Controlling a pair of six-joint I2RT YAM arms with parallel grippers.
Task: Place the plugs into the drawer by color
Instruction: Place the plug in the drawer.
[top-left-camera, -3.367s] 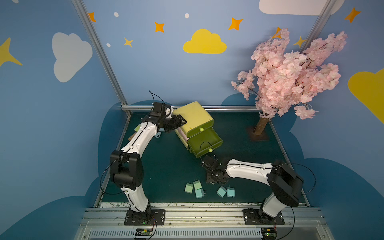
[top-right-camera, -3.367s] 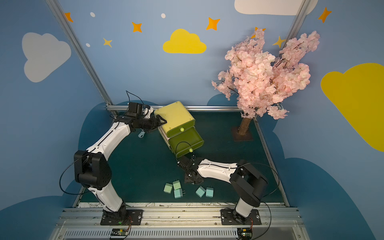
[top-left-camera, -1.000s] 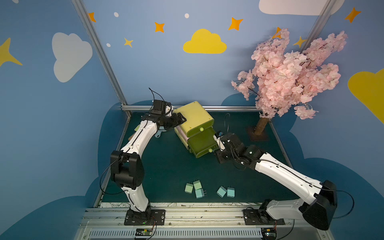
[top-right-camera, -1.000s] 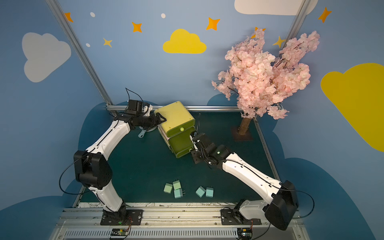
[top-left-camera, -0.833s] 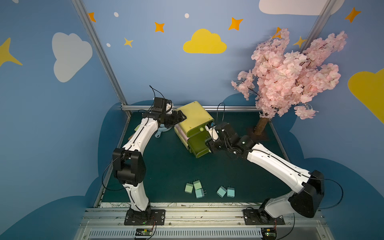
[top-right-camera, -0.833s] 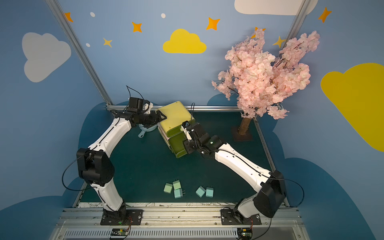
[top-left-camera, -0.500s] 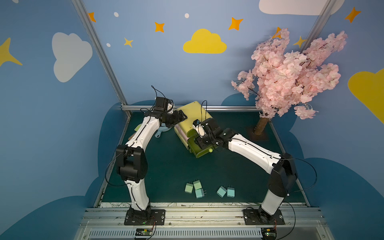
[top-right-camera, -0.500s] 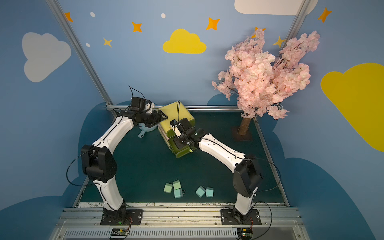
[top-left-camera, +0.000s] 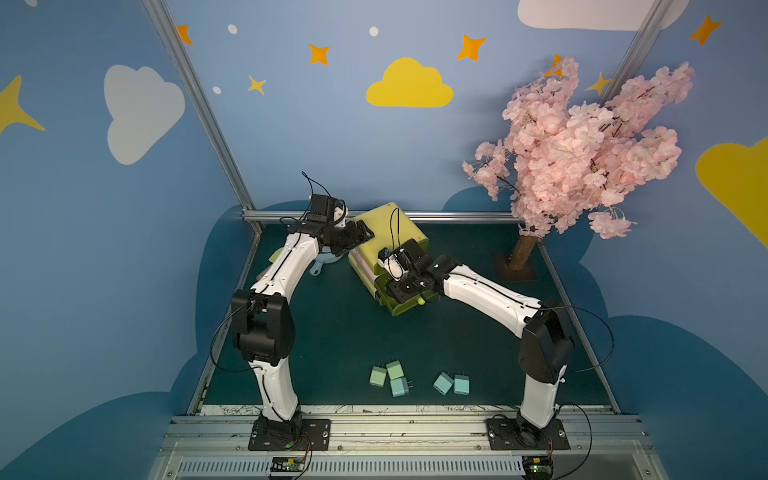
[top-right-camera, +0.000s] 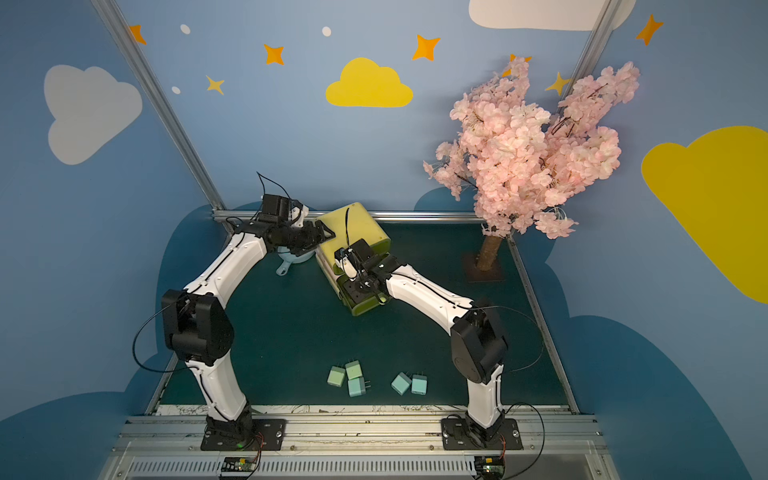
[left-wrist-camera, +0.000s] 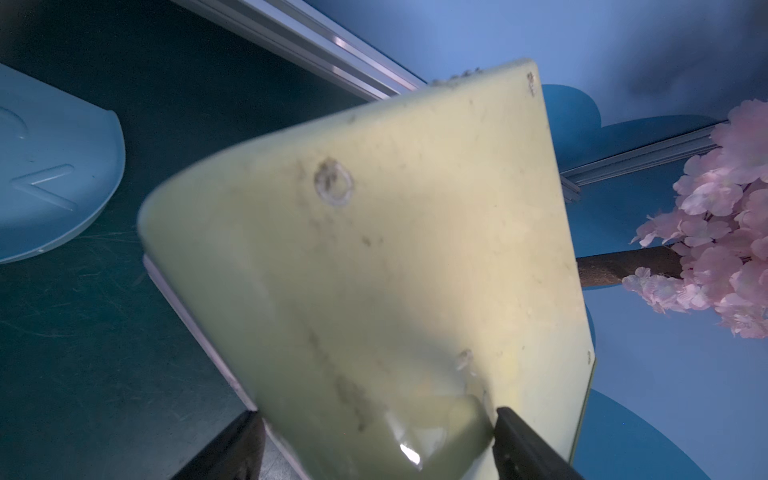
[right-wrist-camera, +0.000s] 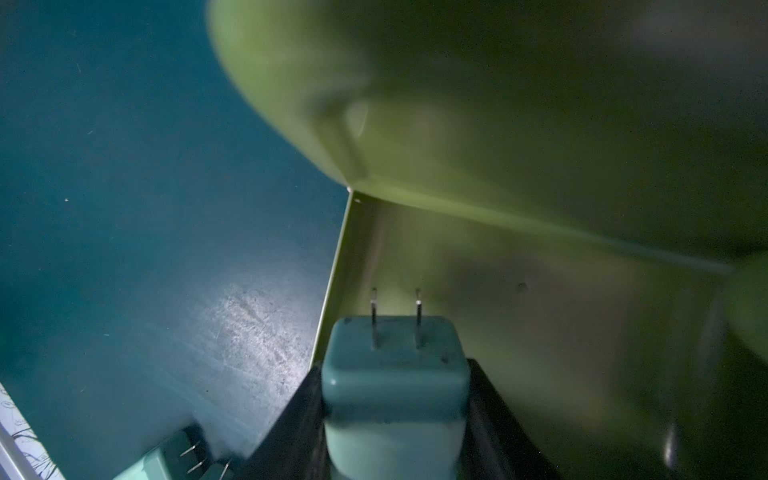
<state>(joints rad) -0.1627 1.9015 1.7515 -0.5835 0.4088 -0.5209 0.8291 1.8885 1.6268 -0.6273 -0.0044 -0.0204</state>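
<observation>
Now a plug hangs over the open drawer.
Left gripper (top-left-camera: 360, 237) is clamped on a corner of the yellow chest (top-left-camera: 409, 232), which sits at the rear of the green mat (top-left-camera: 332, 332). Right gripper (right-wrist-camera: 392, 382) pinches a plug (right-wrist-camera: 395, 361) by its sides, prongs pointing away from the wrist, over the pulled-out bottom drawer (top-left-camera: 409, 308). Five more plugs (top-left-camera: 400, 386) lie loose near the front edge.

We see the drawer (left-wrist-camera: 374, 249) as smooth plastic, faintly glossy, scuffed and smudged; the plug (right-wrist-camera: 395, 374) looks smooth matt plastic; its prongs (right-wrist-camera: 417, 316) thin bright metal; the table mat (right-wrist-camera: 166, 249) matt, finely scratched; the rail (top-left-camera: 457, 216) brushed metal; the tree trunk (top-left-camera: 524, 249) rough.
</observation>
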